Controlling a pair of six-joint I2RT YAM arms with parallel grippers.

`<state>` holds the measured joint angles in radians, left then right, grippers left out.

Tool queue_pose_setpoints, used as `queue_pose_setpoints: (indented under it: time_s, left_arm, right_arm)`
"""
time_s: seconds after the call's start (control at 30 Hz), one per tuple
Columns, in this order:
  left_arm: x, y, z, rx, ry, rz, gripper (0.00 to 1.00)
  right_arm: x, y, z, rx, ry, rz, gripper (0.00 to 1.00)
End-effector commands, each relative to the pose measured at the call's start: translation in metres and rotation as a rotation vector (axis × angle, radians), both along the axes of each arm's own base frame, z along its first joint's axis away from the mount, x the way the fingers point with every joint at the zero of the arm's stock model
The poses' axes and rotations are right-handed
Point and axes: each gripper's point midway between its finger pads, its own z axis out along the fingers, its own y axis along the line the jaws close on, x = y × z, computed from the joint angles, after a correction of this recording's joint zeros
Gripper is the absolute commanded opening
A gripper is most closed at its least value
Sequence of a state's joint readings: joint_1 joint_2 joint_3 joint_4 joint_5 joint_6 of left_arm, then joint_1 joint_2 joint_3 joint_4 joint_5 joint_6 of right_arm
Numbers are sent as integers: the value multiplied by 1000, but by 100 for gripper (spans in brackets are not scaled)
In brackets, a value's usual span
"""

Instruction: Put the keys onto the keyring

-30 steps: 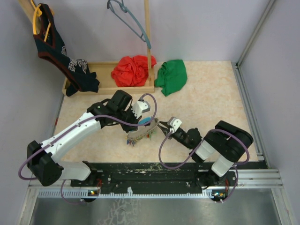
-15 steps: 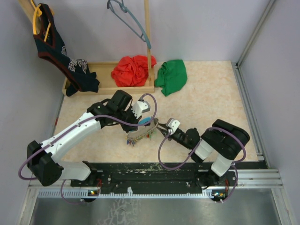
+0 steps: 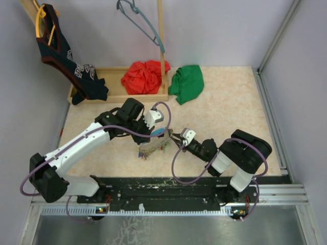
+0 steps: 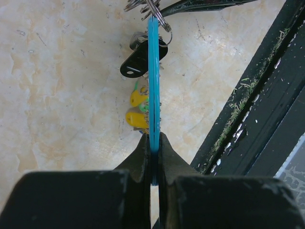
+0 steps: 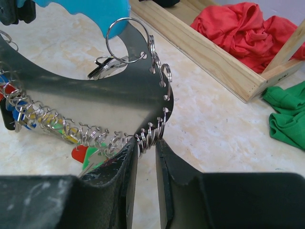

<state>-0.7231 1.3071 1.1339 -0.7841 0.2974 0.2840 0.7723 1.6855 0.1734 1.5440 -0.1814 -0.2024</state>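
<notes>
STATE: left gripper (image 4: 152, 139) clamped on keyring (image 4: 153, 71) blue edge, upright over table (image 4: 57, 71) | right gripper (image 5: 146, 143) pinched on split ring (image 5: 148, 136) at metal rim | keys (image 4: 136, 110) hanging along rim | ADVICE: hold keyring steady, feed split ring through hole without twisting

Looking like a robot lab test cell: two arms (image 3: 82, 145) sitting bolted to a black rail (image 3: 168, 188) at the table (image 3: 230, 107) edge, plain walls (image 3: 214, 30) and aluminium frame (image 3: 278, 37) boxing it in, staged props lying around: wooden tray (image 3: 115, 97), hanger (image 3: 143, 23), loose clothes (image 3: 145, 76).
</notes>
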Motion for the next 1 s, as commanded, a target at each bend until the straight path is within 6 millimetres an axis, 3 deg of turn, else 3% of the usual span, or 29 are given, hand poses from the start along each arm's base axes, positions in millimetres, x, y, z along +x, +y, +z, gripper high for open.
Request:
queue_pose_setpoints:
  time_s: [0.0, 0.27, 0.4, 0.73, 0.97]
  left_arm:
    - [2, -12, 9, -55, -14, -18, 0]
    - [6, -8, 9, -43, -24, 15, 0]
    - [11, -7, 13, -63, -14, 61, 1]
    - [25, -22, 27, -247, 16, 210, 40]
    - [45, -29, 4, -383, -15, 368, 50]
  right_arm:
    - [2, 9, 52, 135, -153, 14, 21]
    - [-4, 4, 54, 133, -157, 19, 0]
    - [-9, 2, 61, 137, -169, 31, 0]
    - [-20, 13, 65, 43, -103, 129, 0]
    - [-18, 17, 62, -11, 28, 172, 0]
